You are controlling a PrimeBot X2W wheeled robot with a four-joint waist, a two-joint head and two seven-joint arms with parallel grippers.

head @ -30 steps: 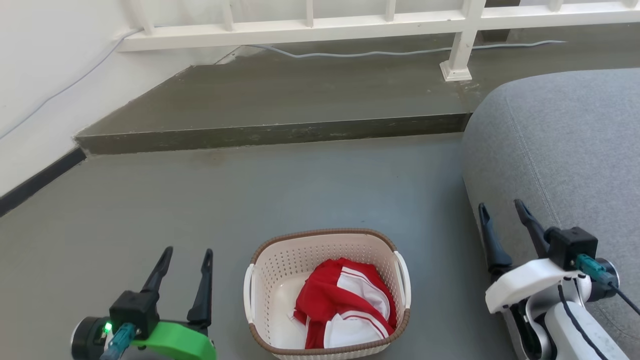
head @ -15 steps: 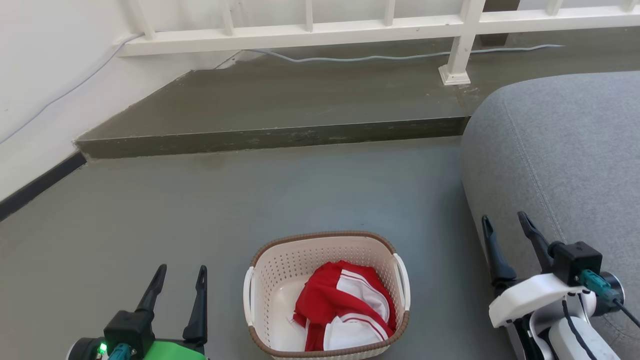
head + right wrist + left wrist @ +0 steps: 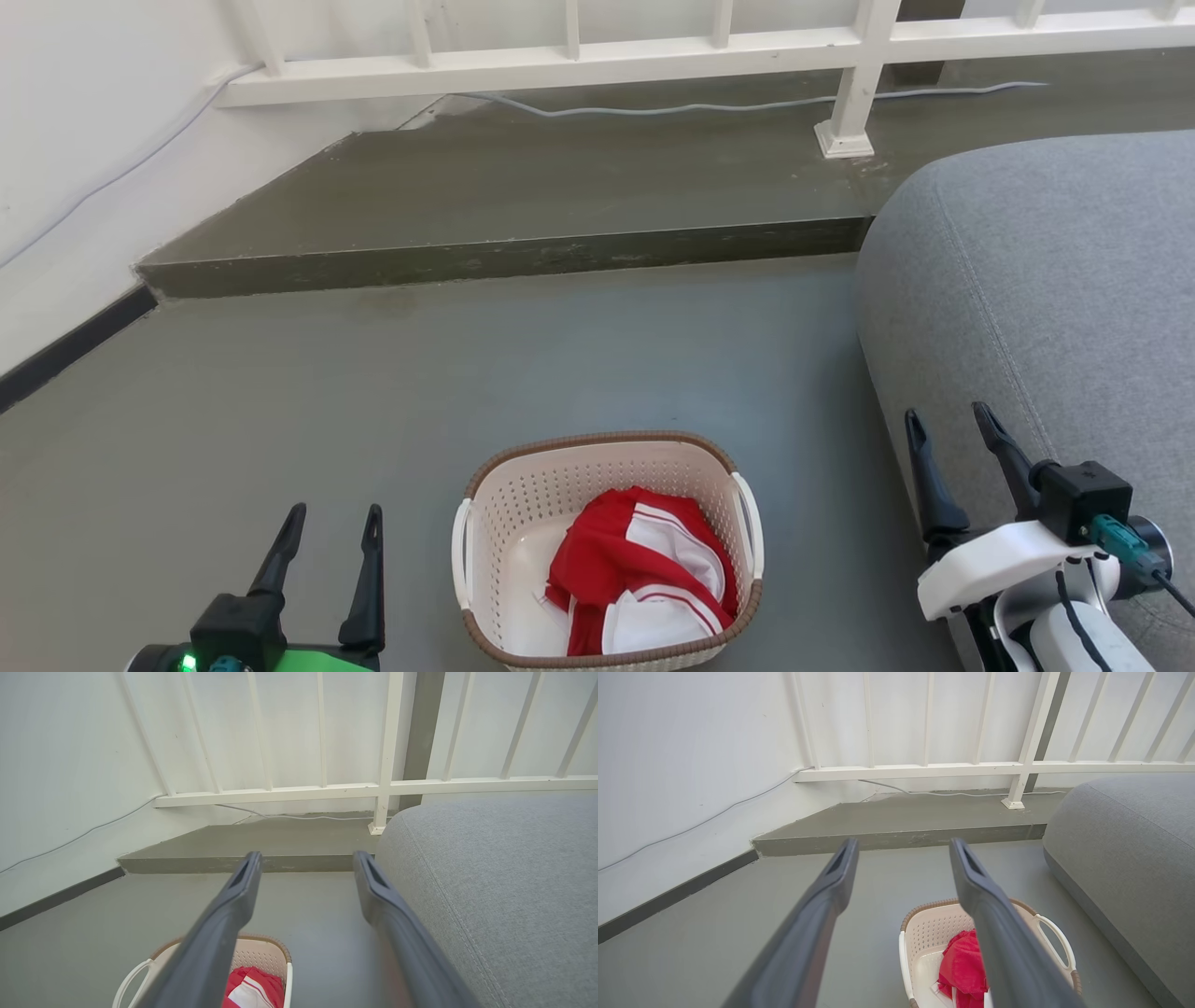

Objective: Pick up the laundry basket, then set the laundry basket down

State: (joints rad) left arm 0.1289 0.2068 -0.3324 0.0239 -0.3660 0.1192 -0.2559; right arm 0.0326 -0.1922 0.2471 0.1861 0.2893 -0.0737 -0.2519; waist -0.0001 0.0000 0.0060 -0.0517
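Head view: laundry basket on floor at 6 o'clock w/ red-white garment inside, same spot as 1 s ago. L gripper at 7 o'clock, fingers apart, empty, now lower in frame. R gripper at 4 o'clock beside grey cushion, fingers apart, also slightly lower. Both apart from basket.

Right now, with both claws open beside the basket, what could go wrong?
1. The handles on the basket are thin; the left claw or right claw might slip off one.
2. The clothes lie toward its right side, so it may tilt.
3. The right claw sits close to the sofa and may brush it.
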